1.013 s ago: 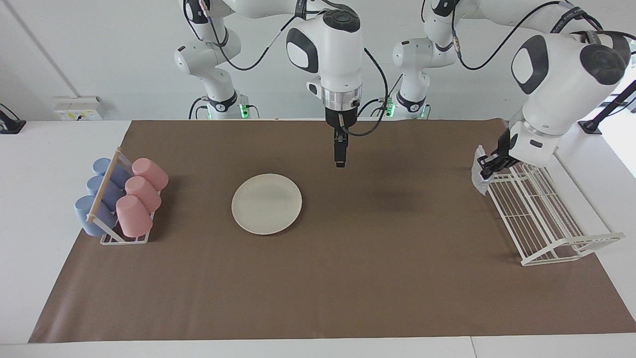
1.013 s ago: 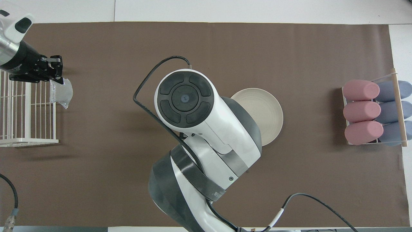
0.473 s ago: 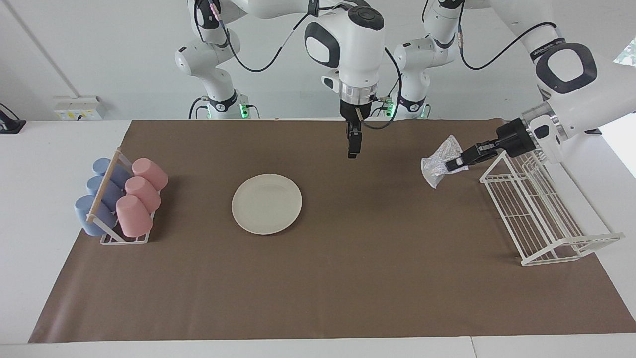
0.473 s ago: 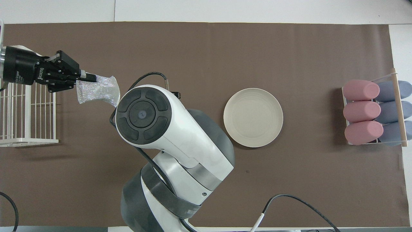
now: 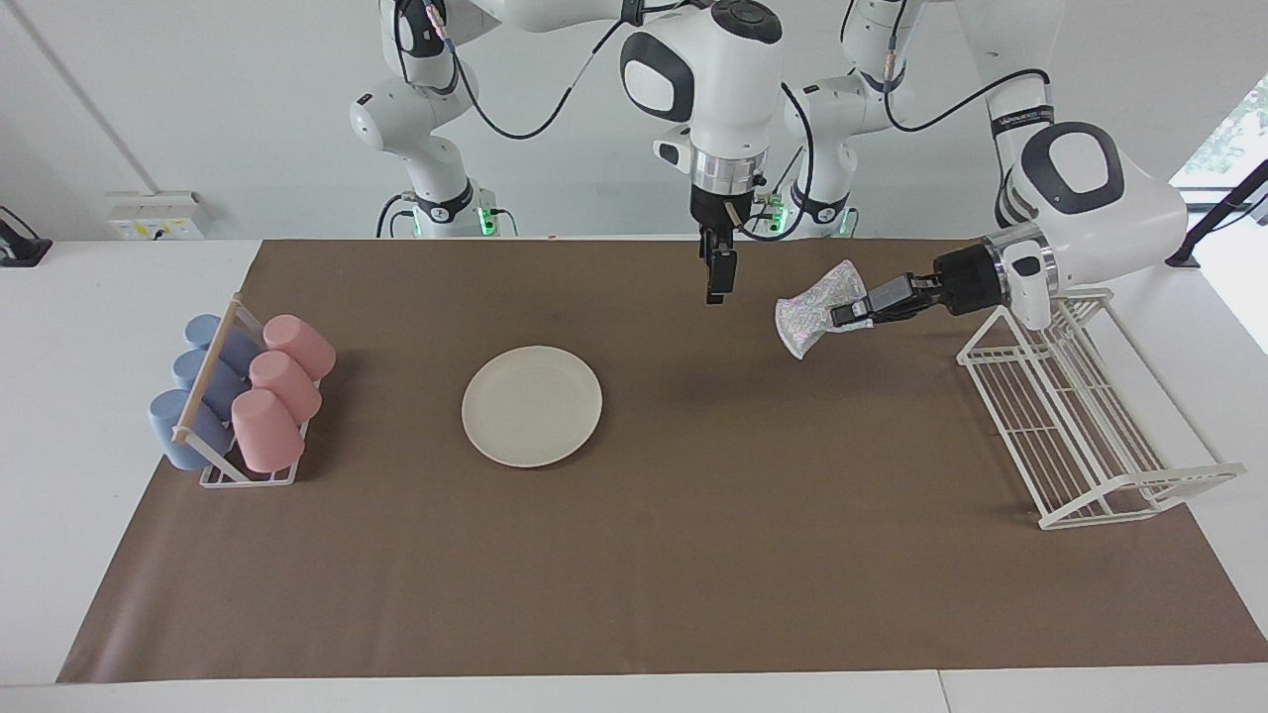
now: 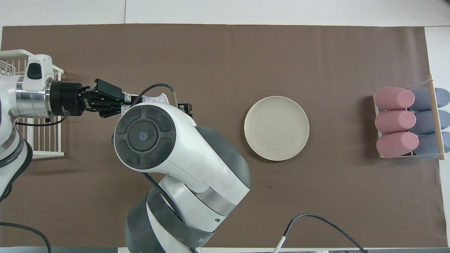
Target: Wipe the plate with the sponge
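Note:
The cream-white plate (image 5: 532, 405) lies flat on the brown mat; in the overhead view (image 6: 276, 128) it shows whole. My left gripper (image 5: 840, 315) reaches out level over the mat beside the wire rack, shut on the silvery speckled sponge (image 5: 814, 309), which hangs from its tips in the air, well apart from the plate. In the overhead view the left gripper (image 6: 126, 102) is partly under the right arm, and only an edge of the sponge (image 6: 160, 96) shows. My right gripper (image 5: 714, 294) hangs point-down over bare mat, holding nothing, between the plate and the sponge.
A white wire rack (image 5: 1080, 426) stands at the left arm's end of the table (image 6: 31, 140). A holder with several pink and blue cups (image 5: 243, 396) lying on their sides stands at the right arm's end (image 6: 407, 121). The mat (image 5: 693, 555) covers most of the table.
My left gripper has swung the sponge away from the wire rack toward the table's middle. My right arm has shifted toward the left arm's end, uncovering the plate in the overhead view.

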`<state>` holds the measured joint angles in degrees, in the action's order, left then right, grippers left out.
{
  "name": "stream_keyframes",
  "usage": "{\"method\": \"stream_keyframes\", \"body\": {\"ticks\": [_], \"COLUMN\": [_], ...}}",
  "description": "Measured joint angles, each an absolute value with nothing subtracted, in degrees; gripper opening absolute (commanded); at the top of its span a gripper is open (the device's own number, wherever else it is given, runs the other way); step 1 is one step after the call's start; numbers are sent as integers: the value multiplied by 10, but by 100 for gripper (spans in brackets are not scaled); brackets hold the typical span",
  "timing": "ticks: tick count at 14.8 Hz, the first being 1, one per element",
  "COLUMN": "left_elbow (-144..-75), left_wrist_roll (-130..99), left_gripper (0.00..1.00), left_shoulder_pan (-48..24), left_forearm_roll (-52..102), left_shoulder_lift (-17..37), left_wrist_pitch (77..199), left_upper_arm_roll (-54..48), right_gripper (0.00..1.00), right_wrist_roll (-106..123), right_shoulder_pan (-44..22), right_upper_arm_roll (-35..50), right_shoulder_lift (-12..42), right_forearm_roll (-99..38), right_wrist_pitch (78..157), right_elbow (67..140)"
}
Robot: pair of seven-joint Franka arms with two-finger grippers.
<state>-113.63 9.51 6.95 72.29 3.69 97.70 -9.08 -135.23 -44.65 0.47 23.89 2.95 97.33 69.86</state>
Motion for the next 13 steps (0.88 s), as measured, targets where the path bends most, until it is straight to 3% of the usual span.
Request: {"method": "stream_keyframes", "body": {"ticks": [8, 13], "left_elbow": [-1236, -1253], "left_wrist_roll": [234, 244], "left_gripper": [0, 0], "left_shoulder_pan": [9, 1], "left_forearm_roll": [798, 840], "left_shoulder_lift": [8, 0], "left_wrist_pitch": [993, 996], "left_upper_arm_roll": [-93, -92], "right_gripper": [98, 98], "right_wrist_roll": [-1301, -1284], "right_shoulder_pan": [-435, -438], "right_upper_arm_roll": [2, 3], "right_shoulder_lift": [242, 248], "right_forearm_roll": [30, 30], "right_wrist_pitch": [997, 1000], "right_elbow": [698, 703]}}
